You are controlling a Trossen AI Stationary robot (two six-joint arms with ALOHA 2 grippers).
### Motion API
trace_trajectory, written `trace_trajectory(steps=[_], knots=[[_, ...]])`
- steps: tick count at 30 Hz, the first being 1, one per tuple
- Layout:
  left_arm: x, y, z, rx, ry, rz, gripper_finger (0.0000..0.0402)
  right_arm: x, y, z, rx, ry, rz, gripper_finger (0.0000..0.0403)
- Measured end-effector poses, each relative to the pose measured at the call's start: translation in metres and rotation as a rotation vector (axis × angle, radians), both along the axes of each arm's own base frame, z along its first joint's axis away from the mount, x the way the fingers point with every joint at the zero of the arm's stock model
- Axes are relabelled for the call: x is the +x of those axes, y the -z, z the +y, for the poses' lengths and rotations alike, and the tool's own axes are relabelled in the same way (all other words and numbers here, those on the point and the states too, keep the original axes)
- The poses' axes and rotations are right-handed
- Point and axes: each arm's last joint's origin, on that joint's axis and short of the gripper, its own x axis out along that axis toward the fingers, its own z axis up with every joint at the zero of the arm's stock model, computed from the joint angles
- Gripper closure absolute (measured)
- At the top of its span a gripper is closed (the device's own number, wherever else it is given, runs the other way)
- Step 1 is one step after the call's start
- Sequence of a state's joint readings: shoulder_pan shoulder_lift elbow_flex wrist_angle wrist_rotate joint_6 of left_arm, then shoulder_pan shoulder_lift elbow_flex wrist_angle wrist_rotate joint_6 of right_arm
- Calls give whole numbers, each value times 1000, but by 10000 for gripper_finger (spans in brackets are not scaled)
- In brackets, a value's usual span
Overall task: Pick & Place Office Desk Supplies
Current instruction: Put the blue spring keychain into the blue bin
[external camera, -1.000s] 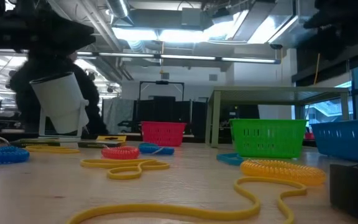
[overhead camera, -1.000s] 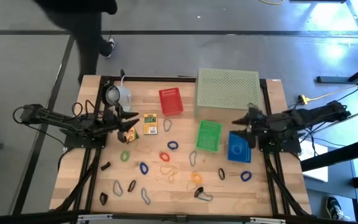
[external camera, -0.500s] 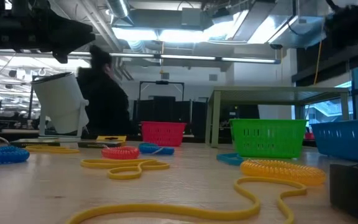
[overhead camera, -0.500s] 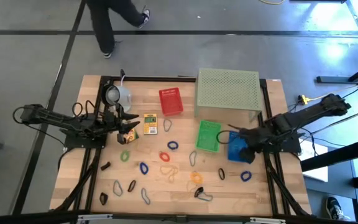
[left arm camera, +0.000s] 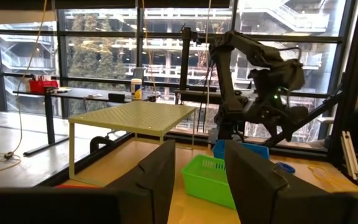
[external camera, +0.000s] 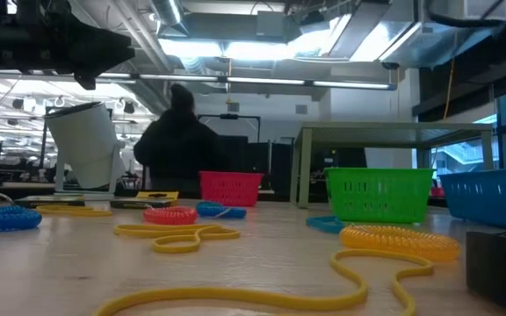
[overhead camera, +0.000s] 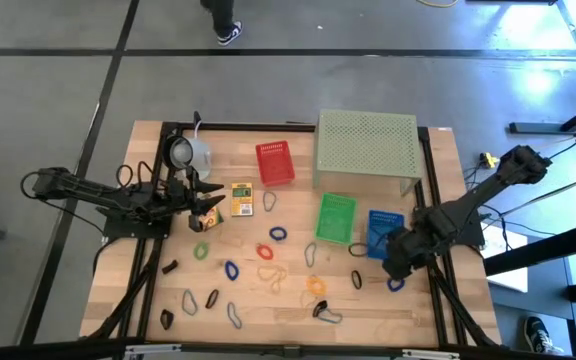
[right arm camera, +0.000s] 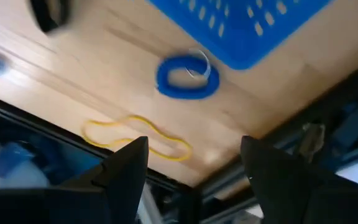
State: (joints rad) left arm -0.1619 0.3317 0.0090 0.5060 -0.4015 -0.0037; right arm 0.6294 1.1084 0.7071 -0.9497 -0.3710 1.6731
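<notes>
In the right wrist view the blue basket [right arm camera: 253, 25] runs off the frame's edge. The small dark loops [overhead camera: 211, 298] on the worktop [overhead camera: 288, 310] are too tiny to identify from above. A person [external camera: 183, 140] behind shows only as a dark silhouette.

Loop-strewn wooden table [overhead camera: 298, 300], three baskets [overhead camera: 335, 218]

Working over wooden table [overhead camera: 298, 300] on grey floor [overhead camera: 368, 90]. Facing tall windows [left arm camera: 104, 56]; desk [left arm camera: 73, 94] standing beyond. Ceiling lights [external camera: 227, 48] glowing overhead. Person [external camera: 178, 149] standing behind table.
</notes>
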Motion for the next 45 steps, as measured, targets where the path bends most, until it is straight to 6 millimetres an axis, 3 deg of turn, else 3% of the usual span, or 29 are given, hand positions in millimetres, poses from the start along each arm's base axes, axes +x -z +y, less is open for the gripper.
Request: trace_trajectory(steps=[17, 37, 41, 45], knots=[[0, 1, 0, 19, -4, 12, 270, 0, 37, 33, -220, -342, -32, 144], [0, 1, 0, 18, -6, 12, 270, 12, 79, 49, -316, -511, 35, 145], [0, 1, 0, 16, -17, 13, 270, 12, 80, 49, -308, -511, 34, 167], [0, 1, 1, 14, -29, 13, 270, 12, 80, 50, -290, -515, 32, 220]])
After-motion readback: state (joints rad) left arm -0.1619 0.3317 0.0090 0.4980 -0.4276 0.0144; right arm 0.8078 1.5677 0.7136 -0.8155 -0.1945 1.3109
